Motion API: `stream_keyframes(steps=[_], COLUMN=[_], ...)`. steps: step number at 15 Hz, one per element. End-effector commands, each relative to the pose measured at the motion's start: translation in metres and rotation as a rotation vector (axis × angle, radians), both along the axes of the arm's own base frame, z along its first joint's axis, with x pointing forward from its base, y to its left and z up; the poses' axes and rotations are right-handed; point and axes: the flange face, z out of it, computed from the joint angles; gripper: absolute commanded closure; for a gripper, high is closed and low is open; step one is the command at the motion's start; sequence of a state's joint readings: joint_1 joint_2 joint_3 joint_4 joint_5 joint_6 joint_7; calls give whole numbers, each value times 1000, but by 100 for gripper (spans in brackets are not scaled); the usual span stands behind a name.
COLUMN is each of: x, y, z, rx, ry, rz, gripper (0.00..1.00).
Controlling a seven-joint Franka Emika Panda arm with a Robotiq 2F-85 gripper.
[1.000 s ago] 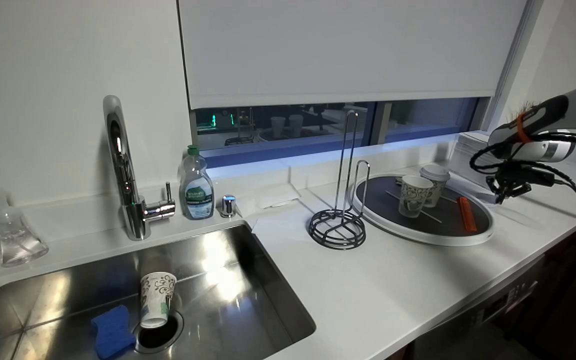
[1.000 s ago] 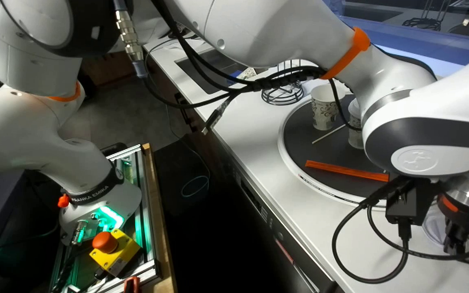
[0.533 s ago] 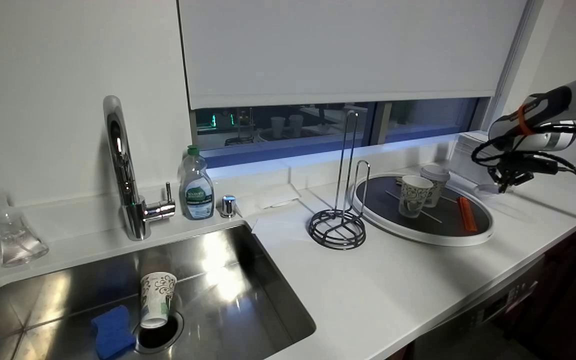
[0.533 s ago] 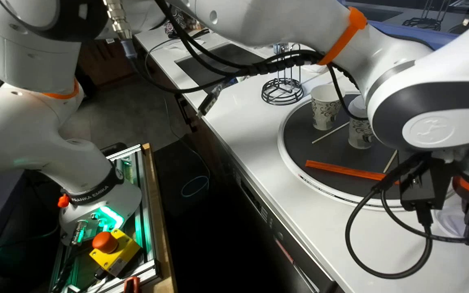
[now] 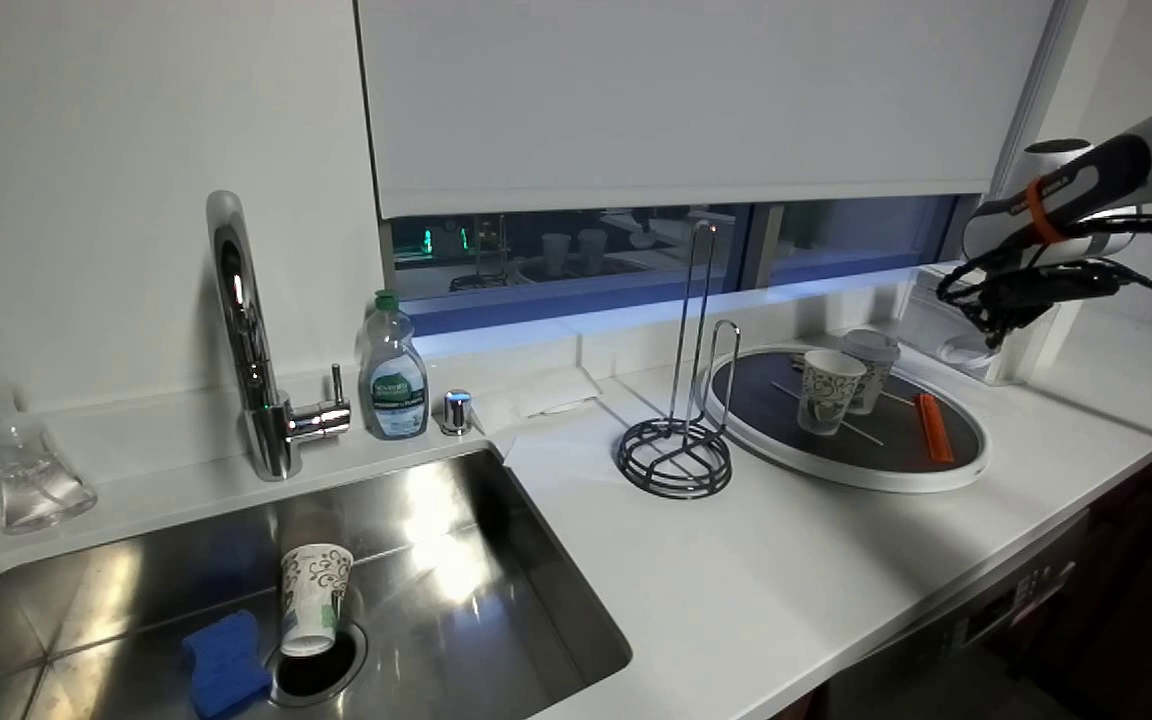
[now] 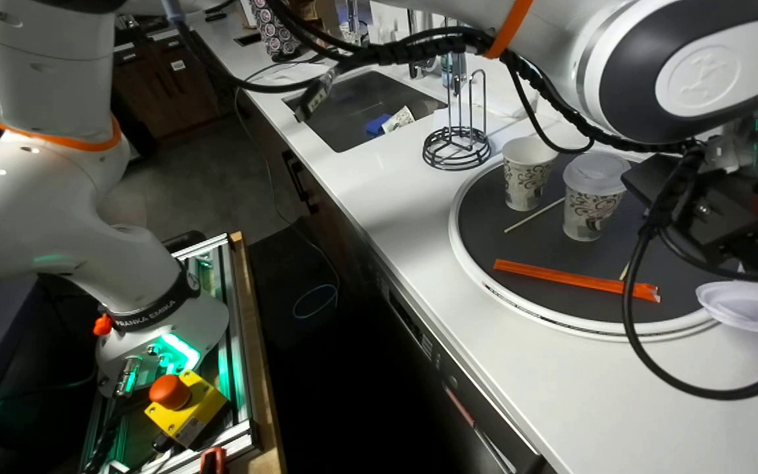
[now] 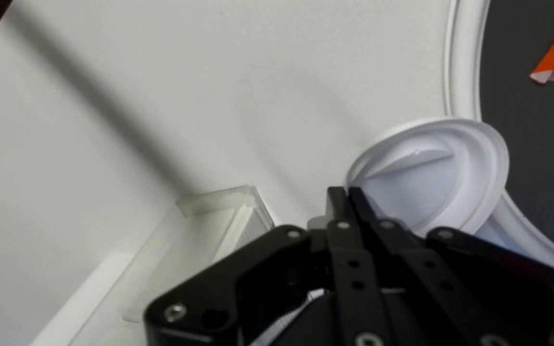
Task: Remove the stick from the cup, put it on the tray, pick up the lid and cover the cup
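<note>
In an exterior view, the camera stands near the sink [image 5: 456,620] and looks a little downward to the window [image 5: 651,245]; the tray [image 5: 898,432] and the arm [image 5: 1101,190] are farther away, at the right. In an exterior view, the camera looks from high down along the counter [image 6: 399,210], with the arm very near, the robot base [image 6: 162,329] at lower left and the sink far behind. Both exterior views share the sink, the wire stand [image 5: 684,432] and the tray. The wrist view faces downward over the gripper [image 7: 346,191], close to the lid [image 7: 416,182], and shares with them the edge of the tray.
</note>
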State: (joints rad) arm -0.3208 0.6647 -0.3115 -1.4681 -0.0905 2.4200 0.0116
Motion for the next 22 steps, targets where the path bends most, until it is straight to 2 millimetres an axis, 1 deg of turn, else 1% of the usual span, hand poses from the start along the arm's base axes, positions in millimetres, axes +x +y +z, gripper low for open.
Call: stream_keyframes(steps=[1,6,9,11,13,16,17,18,20,22], x=[1,9,7,5,0,-7,-9,-11,-15,-18], y=[31,72,88,94,97,98,100,102,105,107], z=[10,15,27,36,38,32,29,27,23,22], rx=[-27,-15,-10,-3,-3,-21,-15,-8,6,23], ry=[88,143,162,173,209,273,285,290,302,302], rz=[179,445,599,691,760,813,835,852,874,888], gripper=[99,99,99,99,99,99,95,71,68,56])
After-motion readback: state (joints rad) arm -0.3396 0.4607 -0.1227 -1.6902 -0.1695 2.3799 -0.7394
